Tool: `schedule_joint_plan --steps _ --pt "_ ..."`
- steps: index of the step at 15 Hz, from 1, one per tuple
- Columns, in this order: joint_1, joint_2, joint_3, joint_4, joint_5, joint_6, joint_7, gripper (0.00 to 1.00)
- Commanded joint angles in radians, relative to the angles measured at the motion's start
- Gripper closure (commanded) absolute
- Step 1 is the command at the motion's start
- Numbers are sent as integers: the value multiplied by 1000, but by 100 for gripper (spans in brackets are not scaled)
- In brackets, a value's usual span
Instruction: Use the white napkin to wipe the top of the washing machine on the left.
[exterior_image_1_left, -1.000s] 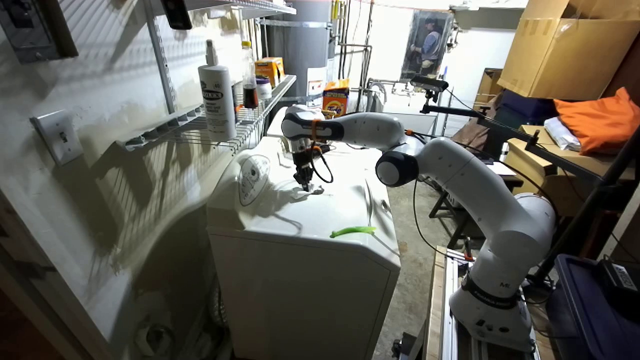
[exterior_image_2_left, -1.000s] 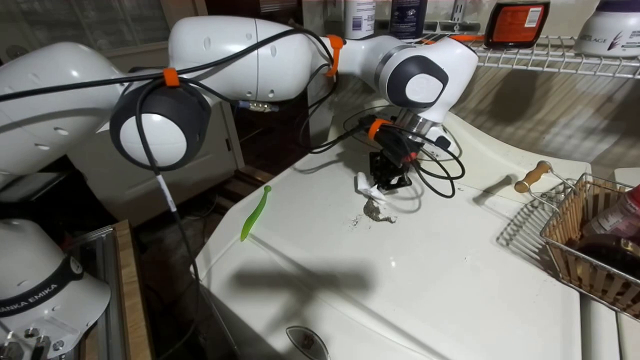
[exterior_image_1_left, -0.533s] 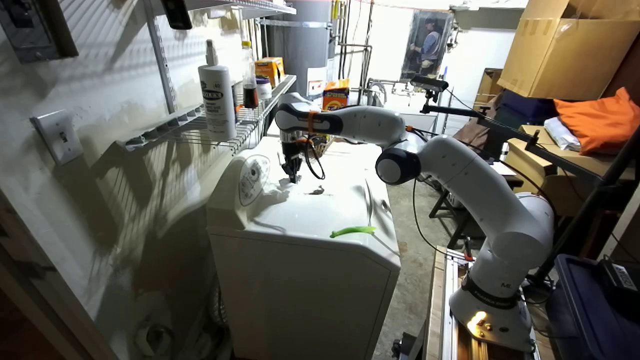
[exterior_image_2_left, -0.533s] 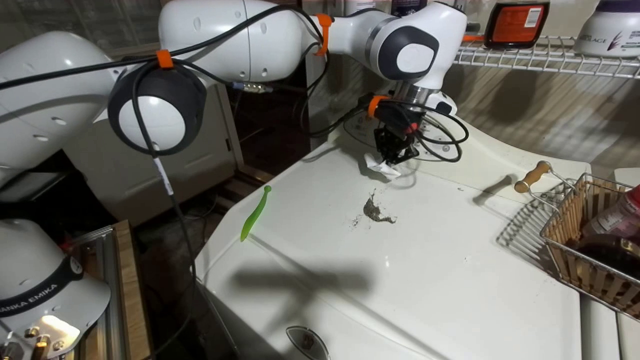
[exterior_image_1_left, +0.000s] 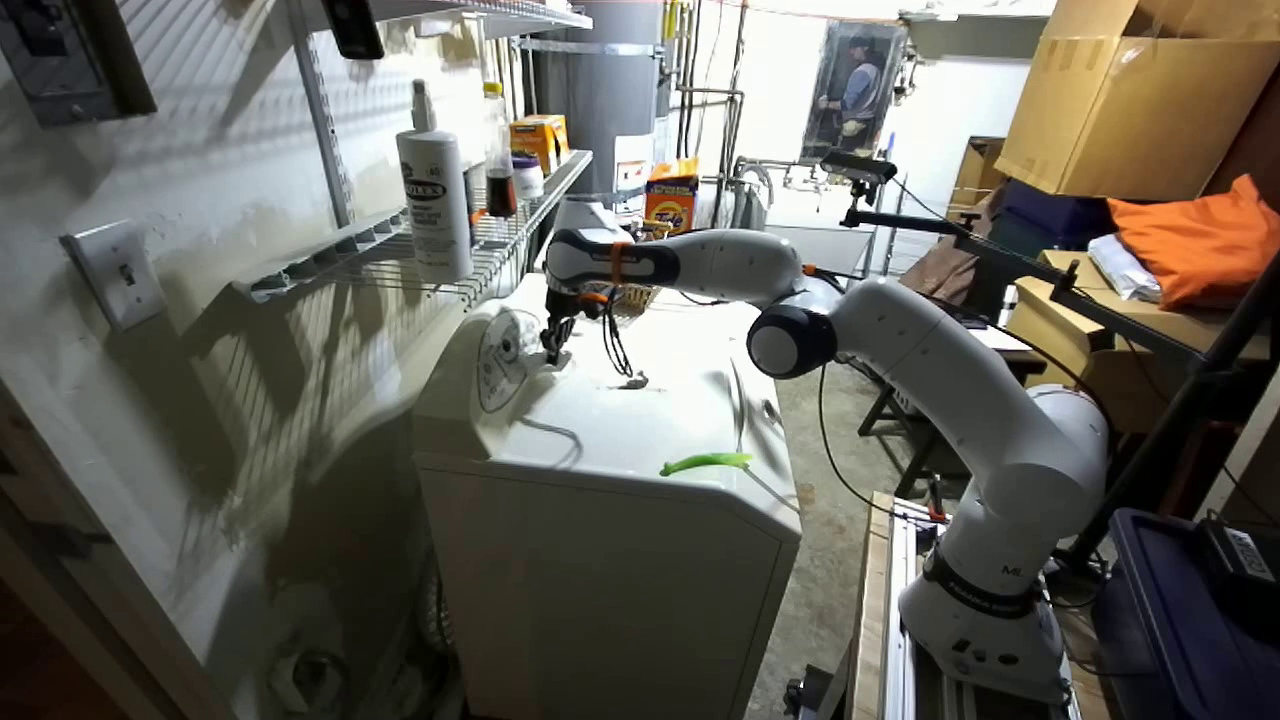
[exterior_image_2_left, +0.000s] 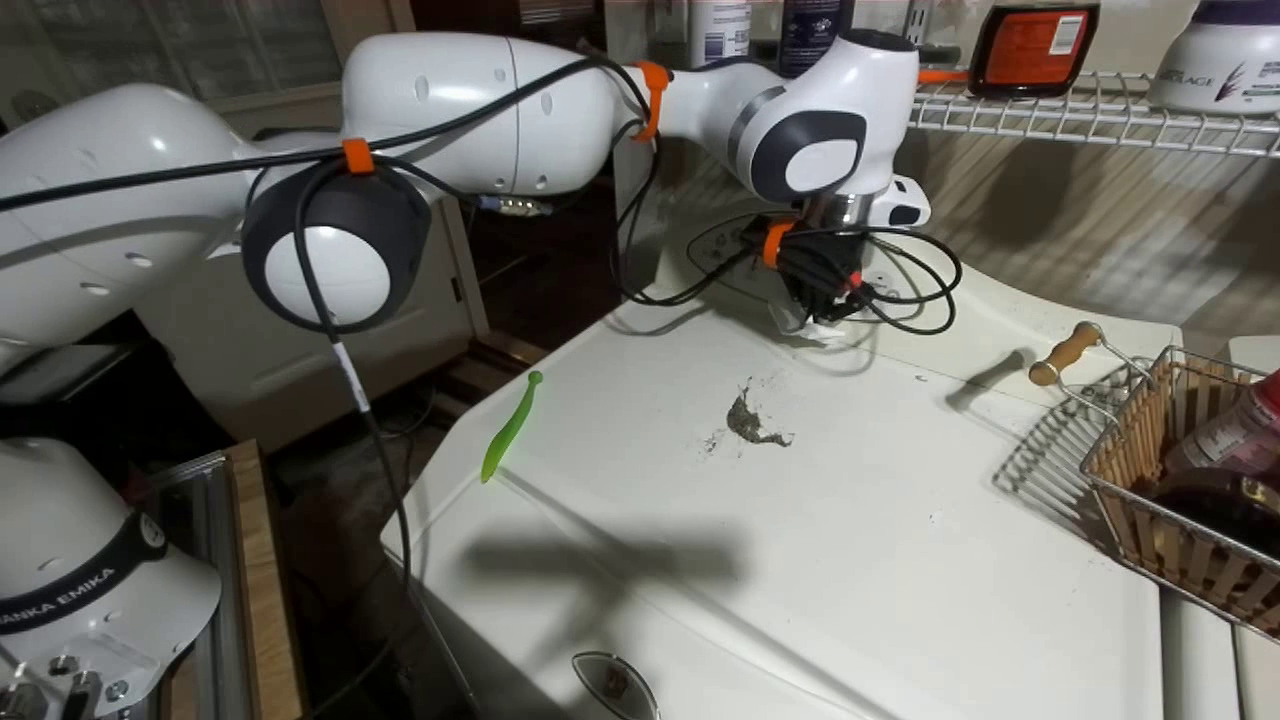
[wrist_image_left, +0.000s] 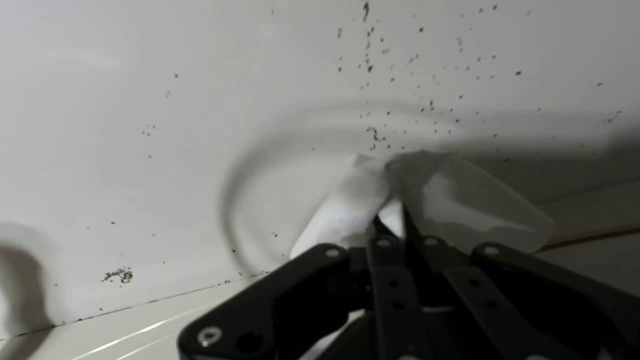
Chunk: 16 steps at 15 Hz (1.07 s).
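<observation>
My gripper (wrist_image_left: 392, 220) is shut on the white napkin (wrist_image_left: 345, 215), whose crumpled sides spread out around the fingertips. In an exterior view the gripper (exterior_image_2_left: 825, 308) and the napkin (exterior_image_2_left: 812, 330) are low over the back of the washing machine top (exterior_image_2_left: 850, 560), close to the control panel; I cannot tell whether the napkin touches the surface. The gripper (exterior_image_1_left: 553, 352) also shows beside the control panel (exterior_image_1_left: 507, 350) in an exterior view. A dark patch of dirt (exterior_image_2_left: 748, 420) lies mid-top, apart from the napkin. Fine dark specks (wrist_image_left: 370, 65) dot the surface in the wrist view.
A green strip-like object (exterior_image_2_left: 510, 430) lies near an edge of the top. A wire basket (exterior_image_2_left: 1095, 465) with a wooden handle and bottles stands at the far side. A wire shelf (exterior_image_2_left: 1090, 125) with bottles overhangs the back. Loose cables (exterior_image_2_left: 930, 300) hang around the gripper.
My gripper has carried the napkin from the dirt patch back to the control panel, rising and then lowering again. The hand is tilted differently. The dirt patch is now fully uncovered.
</observation>
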<state>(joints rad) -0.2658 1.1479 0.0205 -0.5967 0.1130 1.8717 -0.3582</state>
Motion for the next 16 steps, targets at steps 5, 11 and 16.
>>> schedule_joint_plan --steps 5,11,16 --pt "-48 66 104 -10 70 156 -175 99" --pt "-51 42 56 -39 21 53 -99 99" --pt "-36 12 -24 -56 -22 -68 19 99"
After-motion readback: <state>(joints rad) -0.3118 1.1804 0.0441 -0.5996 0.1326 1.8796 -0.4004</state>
